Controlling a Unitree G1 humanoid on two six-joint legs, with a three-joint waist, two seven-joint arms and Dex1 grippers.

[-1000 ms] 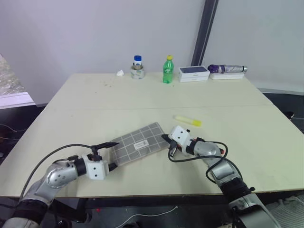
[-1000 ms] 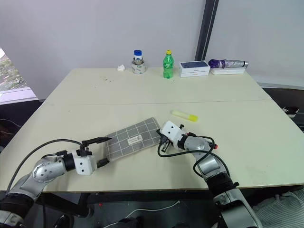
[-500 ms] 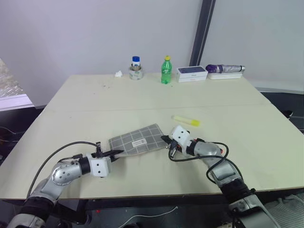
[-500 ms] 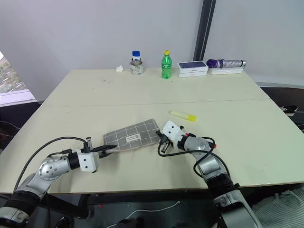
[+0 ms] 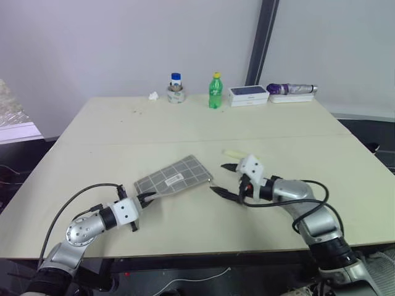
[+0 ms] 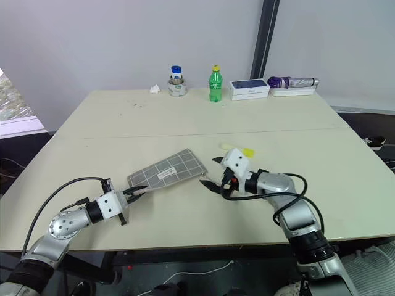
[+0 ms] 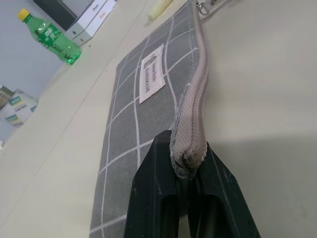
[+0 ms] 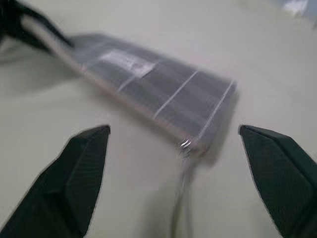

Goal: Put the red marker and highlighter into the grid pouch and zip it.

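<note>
The pouch (image 5: pixel 171 180) is lying on the table (image 5: pixel 111 142), in the near middle part, with its white label facing up. Its near left corner is lifting a little from the surface, because the left gripper (image 7: pixel 187 159) is pinching it there. In the left wrist view, the two black fingers (image 7: pixel 158 173) are pressing on the zipper edge of the pouch from both sides, with no gap between them and the fabric. The zipper line is running away from this gripper to the far corner, where the silver pull (image 7: pixel 204 7) is hanging over the edge.

The right gripper (image 5: pixel 226 179) is hovering just beside the right end of the pouch and is pointing at it. Its jaws are standing wide apart and are holding nothing. In the right wrist view, the pull (image 8: pixel 184 146) is showing between the two fingertips, but they are not touching it.

The highlighter (image 6: pixel 246 151) is lying on the table behind the right gripper, partly hidden by it. It is outside the pouch. I cannot see a red marker.

At the far edge of the table a green bottle (image 5: pixel 214 91), a small jar (image 5: pixel 176 89) with a blue lid, a white box (image 5: pixel 249 95) and a folded purple umbrella (image 5: pixel 291 89) are standing in a row.
</note>
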